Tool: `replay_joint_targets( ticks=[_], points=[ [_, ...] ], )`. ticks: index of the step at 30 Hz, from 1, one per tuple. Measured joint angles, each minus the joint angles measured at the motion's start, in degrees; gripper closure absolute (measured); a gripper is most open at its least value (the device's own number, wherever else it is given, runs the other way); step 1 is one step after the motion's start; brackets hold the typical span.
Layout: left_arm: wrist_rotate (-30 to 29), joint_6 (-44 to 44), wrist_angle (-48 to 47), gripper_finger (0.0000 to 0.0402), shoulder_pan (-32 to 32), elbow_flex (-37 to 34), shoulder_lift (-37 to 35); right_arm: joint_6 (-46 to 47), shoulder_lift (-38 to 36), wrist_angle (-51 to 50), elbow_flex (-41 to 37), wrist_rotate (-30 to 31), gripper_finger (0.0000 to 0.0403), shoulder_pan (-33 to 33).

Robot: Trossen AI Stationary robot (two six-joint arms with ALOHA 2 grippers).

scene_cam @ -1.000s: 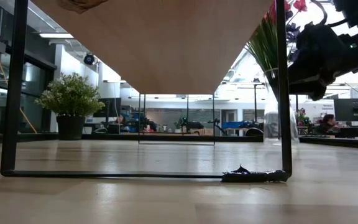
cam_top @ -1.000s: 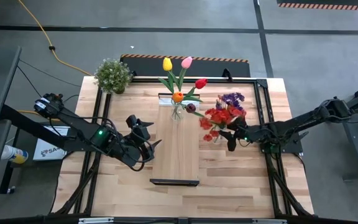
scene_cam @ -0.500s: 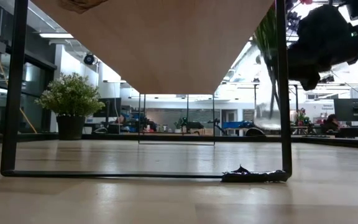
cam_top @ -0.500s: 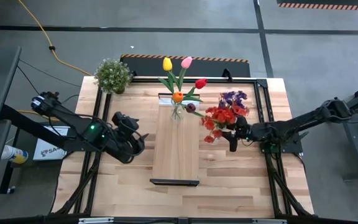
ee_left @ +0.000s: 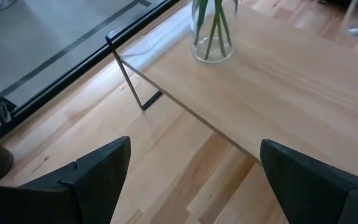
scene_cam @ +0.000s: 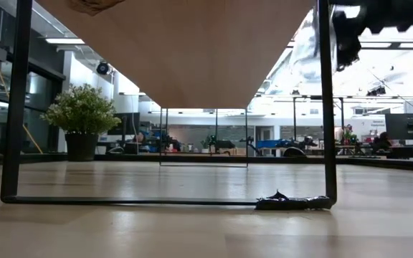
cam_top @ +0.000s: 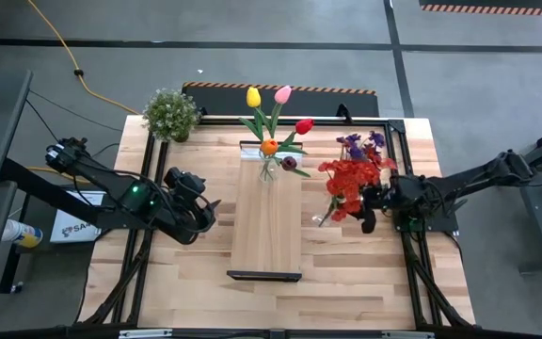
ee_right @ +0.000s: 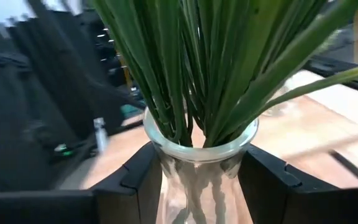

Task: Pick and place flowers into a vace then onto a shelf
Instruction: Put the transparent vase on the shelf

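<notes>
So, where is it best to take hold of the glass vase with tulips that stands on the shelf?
Probably at the narrow neck of the tulip vase, coming in level from the side. The stems fan out above the rim, so a grip from above would crush them. The open left gripper waits beside the shelf.

Two glass vases are seen: one (cam_top: 268, 169) on the shelf (cam_top: 266, 235) with five tulips (cam_top: 269, 121) (yellow, pink, red, orange, maroon), one (ee_right: 197, 174) to the right with a red-and-purple bunch (cam_top: 354, 169). One shelf, one potted plant (cam_top: 170, 114) and two robot arms are counted.
</notes>
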Motion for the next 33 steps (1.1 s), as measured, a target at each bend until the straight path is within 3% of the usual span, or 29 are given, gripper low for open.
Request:
replay_joint_targets(
  ticks=[5, 12, 25, 33],
  points=[
    [0.0, 0.0, 0.0, 0.0011, 0.0, 0.0, -0.1, -0.1, 0.5, -4.9, 5.0, -4.4, 0.0234, 0.4],
    [0.1, -0.1, 0.2, 0.0011, 0.0, 0.0, -0.1, 0.6, 1.7, -9.7, 10.0, -4.6, 0.0234, 4.9],
    [0.6, -4.0, -1.7, 0.0011, 0.0, 0.0, 0.0, -4.4, 12.3, -11.8, 22.3, 7.7, 0.0234, 17.2],
    [1.6, -8.4, -9.1, 0.0011, 0.0, 0.0, 0.0, -8.8, 22.8, -14.9, 33.4, 10.6, 0.0234, 19.6]
  ],
)
